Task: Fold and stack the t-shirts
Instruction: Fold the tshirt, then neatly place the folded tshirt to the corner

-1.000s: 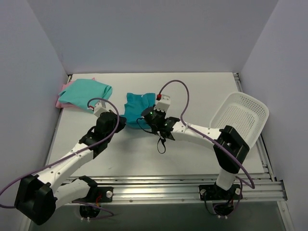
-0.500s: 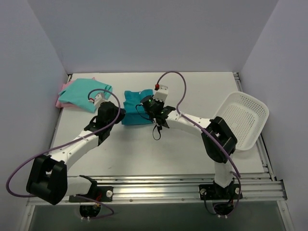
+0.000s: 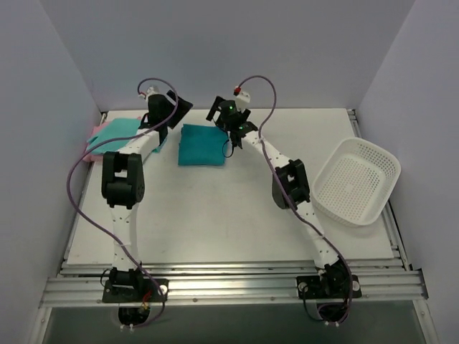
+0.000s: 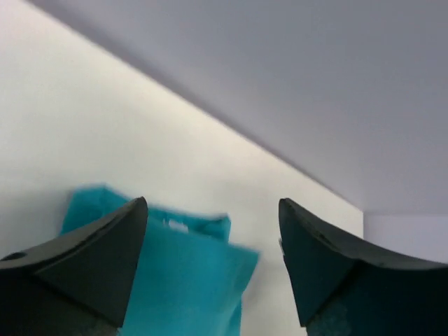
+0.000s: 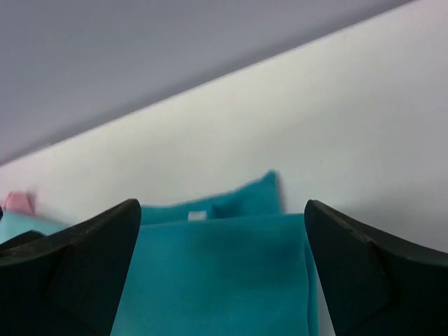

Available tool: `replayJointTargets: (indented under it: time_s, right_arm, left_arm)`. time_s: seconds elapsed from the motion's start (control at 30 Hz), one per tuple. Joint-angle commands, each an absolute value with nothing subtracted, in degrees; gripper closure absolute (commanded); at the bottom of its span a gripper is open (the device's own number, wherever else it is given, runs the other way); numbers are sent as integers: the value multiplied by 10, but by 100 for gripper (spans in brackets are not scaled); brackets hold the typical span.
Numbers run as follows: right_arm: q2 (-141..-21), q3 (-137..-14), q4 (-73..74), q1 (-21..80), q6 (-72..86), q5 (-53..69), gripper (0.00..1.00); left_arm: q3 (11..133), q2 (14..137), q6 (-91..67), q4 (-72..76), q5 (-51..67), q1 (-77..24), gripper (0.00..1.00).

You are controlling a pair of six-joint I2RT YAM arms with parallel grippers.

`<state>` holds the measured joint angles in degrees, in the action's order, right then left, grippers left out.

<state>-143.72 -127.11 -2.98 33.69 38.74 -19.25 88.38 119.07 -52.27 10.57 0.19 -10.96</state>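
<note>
The left gripper [image 3: 179,107] and right gripper [image 3: 214,112] are hovering wide open, gripping nothing; the folded deep teal t-shirt [image 3: 203,145] is lying flat on the table [image 3: 215,215] below, between them

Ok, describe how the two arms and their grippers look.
Both the left arm and right arm are white links joined by black housings. A thin purple cable loops along each. Near the right wrist sit a small green light and a red-tipped white block. The left gripper and right gripper have dark, matte, wedge-shaped fingers.
</note>
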Motion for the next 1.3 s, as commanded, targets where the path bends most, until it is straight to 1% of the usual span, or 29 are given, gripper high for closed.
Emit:
replayJointTargets:
  time_s: [0.0, 0.03, 0.07, 0.1, 0.13, 0.17, 0.2, 0.23, 0.27, 0.33, 0.43, 0.57, 0.6, 0.63, 0.73, 0.8, 0.83, 0.87, 0.93, 0.97, 1.0, 1.03, 1.07, 1.1, 1.13, 1.17, 1.2, 1.23, 1.27]
  right_arm:
    - [-1589, -1548, 86, 270, 390, -87, 0]
    - [-1573, -1543, 86, 266, 388, -89, 0]
    - [-1537, -1501, 64, 265, 376, -93, 0]
    - [-1491, -1334, -39, 265, 372, -100, 0]
    - [-1392, -1247, -95, 265, 369, -112, 0]
    - [-1350, -1175, -145, 264, 372, -120, 0]
    - [-1321, -1127, -193, 263, 372, -121, 0]
    - [-1299, -1089, -193, 264, 368, -123, 0]
    - [-1277, -1088, -184, 267, 363, -121, 0]
    - [-1263, -1093, -137, 271, 353, -125, 0]
    - [-1206, -1054, -134, 284, 348, -135, 0]
    - [-1126, -919, -175, 298, 355, -154, 0]
    - [-1112, -898, -184, 301, 357, -160, 0]
    - [-1084, -879, -189, 304, 361, -162, 0]
    - [-1026, -807, -197, 308, 372, -177, 0]
    - [-994, -752, -200, 309, 382, -185, 0]
    - [-962, -733, -200, 309, 385, -192, 0]
    - [-945, -716, -201, 311, 388, -196, 0]
    - [-896, -667, -202, 311, 387, -205, 0]
    - [-880, -652, -200, 311, 386, -211, 0]
    - [-866, -640, -196, 311, 382, -219, 0]
    - [-840, -619, -193, 311, 381, -228, 0]
    - [-828, -609, -189, 308, 376, -247, 0]
    - [-817, -601, -185, 304, 372, -255, 0]
    - [-801, -591, -182, 301, 372, -261, 0]
    - [-795, -587, -177, 296, 373, -265, 0]
    - [-789, -584, -175, 288, 375, -267, 0]
    - [-783, -584, -173, 287, 375, -270, 0]
    - [-783, -585, -171, 287, 375, -274, 0]
  left_arm:
    - [1207, 1447, -511, -78, 155, -47, 13]
    - [1309, 1468, -515, -110, 175, -43, 8]
    - [1310, 1473, -519, -95, 194, -40, 6]
    - [1282, 1434, -525, -66, 194, -37, 5]
    - [1239, 1404, -524, -29, 188, -35, 3]
    - [1141, 1368, -520, 9, 162, -35, 6]
    - [1100, 1303, -513, 64, 150, -35, 6]
    - [1067, 1275, -511, 82, 141, -33, 6]
    - [1024, 1250, -509, 93, 135, -31, 6]
    - [998, 1188, -504, 86, 135, -27, 6]
    - [941, 1101, -495, 56, 107, -25, 6]
    - [828, 985, -518, 47, 52, -26, 6]
    - [803, 937, -550, 46, 41, -28, 6]
    - [743, 913, -571, 42, 12, -33, 6]
    - [618, 826, -627, 87, -31, -78, 6]
    - [566, 783, -661, 125, -75, -120, 6]
    - [502, 772, -670, 155, -84, -136, 6]
    - [467, 761, -680, 240, -118, -153, 6]
    - [408, 772, -728, 344, -129, -182, 6]
    - [379, 796, -739, 473, -87, -181, 6]
    - [374, 862, -748, 553, -53, -176, 6]
    - [370, 895, -740, 647, -23, -164, 6]
    - [374, 921, -720, 782, -7, -165, 6]
    - [387, 920, -709, 765, 0, -167, 6]
    - [414, 898, -703, 679, -8, -174, 6]
    - [459, 868, -688, 357, -29, -184, 6]
    - [584, 833, -606, 224, -112, -202, 6]
    - [625, 825, -541, 135, -155, -253, 6]
    - [647, 817, -480, 139, -202, -284, 6]
